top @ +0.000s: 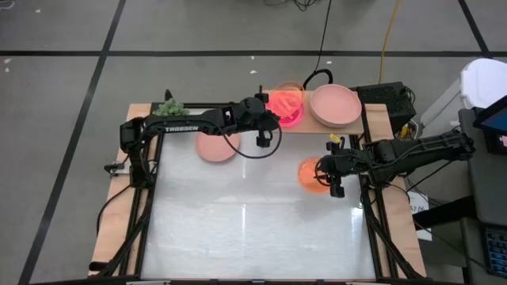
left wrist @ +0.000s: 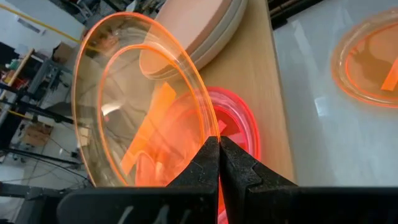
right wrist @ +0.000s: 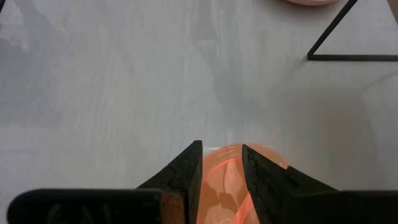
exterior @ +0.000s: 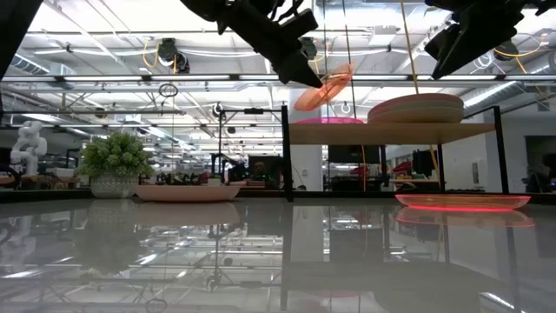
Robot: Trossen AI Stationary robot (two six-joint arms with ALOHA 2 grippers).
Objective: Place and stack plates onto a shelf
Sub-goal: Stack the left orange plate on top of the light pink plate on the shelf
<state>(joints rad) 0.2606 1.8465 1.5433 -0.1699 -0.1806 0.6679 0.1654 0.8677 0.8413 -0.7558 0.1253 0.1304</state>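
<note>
My left gripper [top: 271, 119] hovers over the shelf [exterior: 391, 132], shut on a small translucent orange plate [left wrist: 137, 106]. Under that plate, a neon pink plate [left wrist: 239, 118] lies flat on the shelf's wood top. Beside it on the shelf stands a stack of large salmon-pink and beige plates [top: 335, 104]. My right gripper [right wrist: 221, 158] is open, high above a second orange plate [top: 313, 174] that lies flat on the table; it touches nothing. A salmon-pink plate [top: 217, 146] rests on the table left of the shelf. My left gripper pinches the orange plate's rim [left wrist: 211, 134] between its two shut fingers, at the edge nearest the arm. The fingers come from the table's left, slanting down. The plate is lifted clear and tilted steeply [exterior: 326, 87], above the pink plate on the shelf.
A small spiky green plant [top: 168, 108] stands at the table's far left corner. The shelf's dark side support [right wrist: 348, 37] stands near the right gripper. The wide white tabletop [top: 253, 229] stretches toward the near edge. Cables and equipment sit beyond the table's right side.
</note>
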